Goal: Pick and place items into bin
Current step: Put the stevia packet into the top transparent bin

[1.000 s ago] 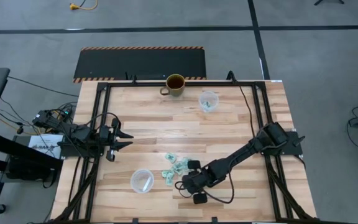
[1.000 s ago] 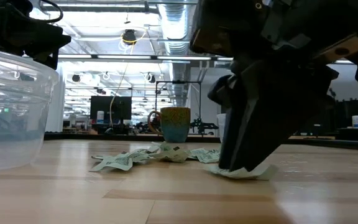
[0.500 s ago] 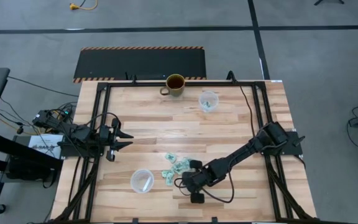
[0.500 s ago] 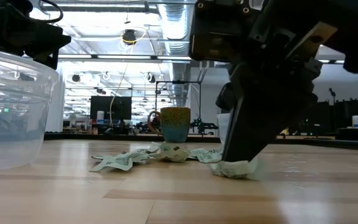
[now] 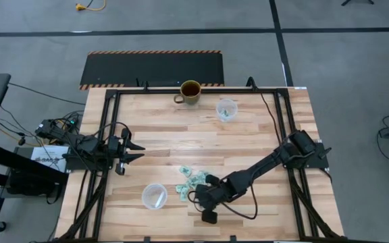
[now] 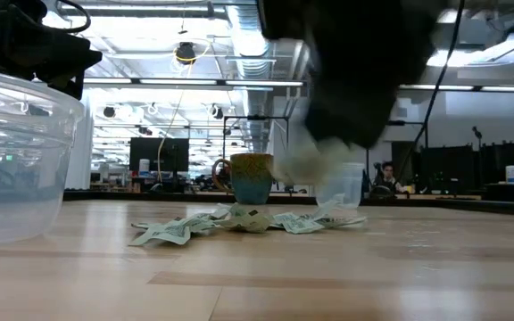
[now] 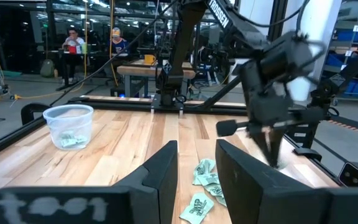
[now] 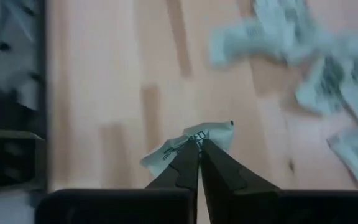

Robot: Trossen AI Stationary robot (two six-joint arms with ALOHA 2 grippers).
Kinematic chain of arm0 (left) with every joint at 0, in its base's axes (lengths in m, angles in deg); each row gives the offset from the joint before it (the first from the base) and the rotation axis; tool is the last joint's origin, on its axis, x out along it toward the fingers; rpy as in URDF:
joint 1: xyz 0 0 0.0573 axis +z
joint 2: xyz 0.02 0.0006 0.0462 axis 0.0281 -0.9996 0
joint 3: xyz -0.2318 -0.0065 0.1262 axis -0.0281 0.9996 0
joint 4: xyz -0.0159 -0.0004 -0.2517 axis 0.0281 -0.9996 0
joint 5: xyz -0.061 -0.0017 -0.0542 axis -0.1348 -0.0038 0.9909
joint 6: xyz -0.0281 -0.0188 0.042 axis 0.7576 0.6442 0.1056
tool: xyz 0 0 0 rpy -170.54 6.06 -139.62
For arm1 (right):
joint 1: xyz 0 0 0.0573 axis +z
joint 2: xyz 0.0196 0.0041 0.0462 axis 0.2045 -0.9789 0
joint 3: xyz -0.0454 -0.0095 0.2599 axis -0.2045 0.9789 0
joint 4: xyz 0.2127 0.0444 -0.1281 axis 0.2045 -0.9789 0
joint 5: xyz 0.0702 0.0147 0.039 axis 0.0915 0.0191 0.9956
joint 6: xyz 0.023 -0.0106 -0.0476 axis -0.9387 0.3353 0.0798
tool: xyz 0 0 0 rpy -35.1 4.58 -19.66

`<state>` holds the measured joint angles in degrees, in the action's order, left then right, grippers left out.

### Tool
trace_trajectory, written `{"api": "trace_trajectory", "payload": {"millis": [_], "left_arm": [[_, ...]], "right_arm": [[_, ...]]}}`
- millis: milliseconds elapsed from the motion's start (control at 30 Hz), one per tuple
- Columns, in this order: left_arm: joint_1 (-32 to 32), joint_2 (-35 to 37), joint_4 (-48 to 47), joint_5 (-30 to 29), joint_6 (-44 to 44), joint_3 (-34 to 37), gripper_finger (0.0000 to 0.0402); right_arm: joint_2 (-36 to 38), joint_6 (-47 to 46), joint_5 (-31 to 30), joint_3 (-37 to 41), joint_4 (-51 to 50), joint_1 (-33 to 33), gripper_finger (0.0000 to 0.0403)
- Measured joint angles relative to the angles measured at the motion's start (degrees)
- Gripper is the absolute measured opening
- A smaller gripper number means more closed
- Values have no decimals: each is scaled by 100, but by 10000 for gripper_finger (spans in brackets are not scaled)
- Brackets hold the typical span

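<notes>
A: Where is the right gripper [image 5: 196,197], and what has it got?

B: Near the table's front, just beside the scatter of small pale mint-green crinkly wrapped pieces [image 5: 189,181]. Its own wrist camera shows the two dark fingertips [image 8: 188,163] pressed together on one pale green crinkled wrapper [image 8: 191,142], pinched at its edge so the rest flares out past the tips

A: Why by the edge?

B: I'd judge a flat wrapper lying on bare wood offers nothing else to catch; a thin pinch at the rim is the only purchase

A: Is it off the table?

B: From the table-level camera, yes: a pale blur hangs under the dark gripper, above the pieces left on the light wooden slatted table [image 6: 266,276]. The overhead view cannot show that height

A: And the bin?

B: Probably the clear plastic cup at the back, well away from the pile, so the carry looks long. That cup [image 5: 226,109] already holds green pieces, next to an olive ceramic mug [image 5: 190,91]; only the left wrist camera shows those contents plainly

A: The left gripper [image 5: 128,152]?

B: Parked at the left edge, well apart from the pile, fingers apart, holding nothing
</notes>
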<state>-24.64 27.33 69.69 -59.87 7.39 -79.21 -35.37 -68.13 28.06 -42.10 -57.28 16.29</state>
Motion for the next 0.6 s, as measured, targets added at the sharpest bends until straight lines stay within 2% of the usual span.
{"api": "trace_trajectory", "payload": {"millis": [133,233,433,600], "left_arm": [[-1,0,0,0,0,1,98],[-1,0,-1,0,1,1,98],[0,0,1,0,-1,-1,98],[0,0,-1,0,-1,0,98]], "right_arm": [[5,-60,-127,-647,-315,-307,4],[12,270,-387,-1290,-892,-603,2],[20,922,-1521,-2639,-3386,-1207,2],[31,1228,-2343,-3432,-5496,-1911,2]]}}
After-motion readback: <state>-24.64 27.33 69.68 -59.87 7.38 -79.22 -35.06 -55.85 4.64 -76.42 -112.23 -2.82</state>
